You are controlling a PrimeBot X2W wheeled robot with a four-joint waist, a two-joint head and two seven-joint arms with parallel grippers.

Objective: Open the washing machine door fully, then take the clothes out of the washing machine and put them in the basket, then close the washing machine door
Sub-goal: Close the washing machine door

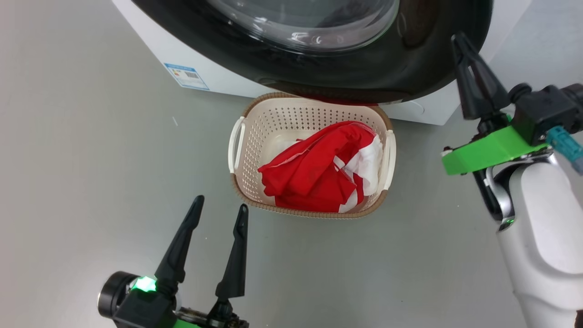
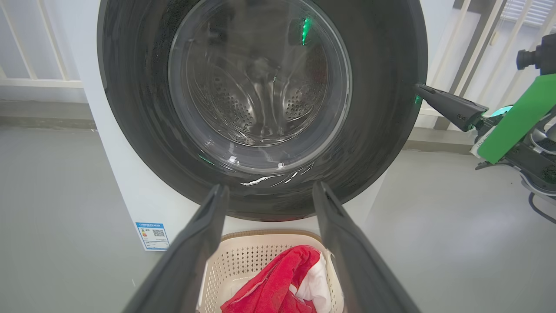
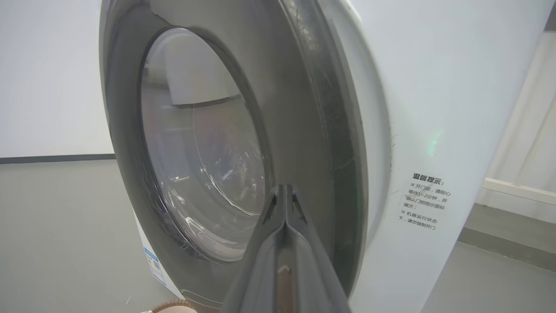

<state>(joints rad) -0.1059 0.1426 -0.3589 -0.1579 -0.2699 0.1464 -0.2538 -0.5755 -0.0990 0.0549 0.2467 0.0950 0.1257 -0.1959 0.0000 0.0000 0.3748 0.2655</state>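
Observation:
The glossy black washing machine door (image 1: 346,68) (image 2: 382,108) (image 3: 304,108) lies flat against, or very close to, the front of the white washing machine (image 1: 150,36) (image 2: 130,174) (image 3: 434,87). Through its glass the steel drum looks bare. My right gripper (image 1: 460,41) (image 2: 423,90) (image 3: 284,188) is shut with nothing in it, its tips at the door's right rim. The red and white clothes (image 1: 314,173) (image 2: 278,282) lie in the cream basket (image 1: 255,136) (image 2: 243,261) on the floor below the door. My left gripper (image 1: 221,202) (image 2: 270,186) is open, short of the basket.
Grey floor surrounds the basket. A blue label (image 1: 186,76) (image 2: 152,236) sits at the washer's lower corner and a text sticker (image 3: 425,202) on its side. A white railing (image 2: 478,34) stands behind the washer. My pale right forearm (image 1: 542,237) rises at the right.

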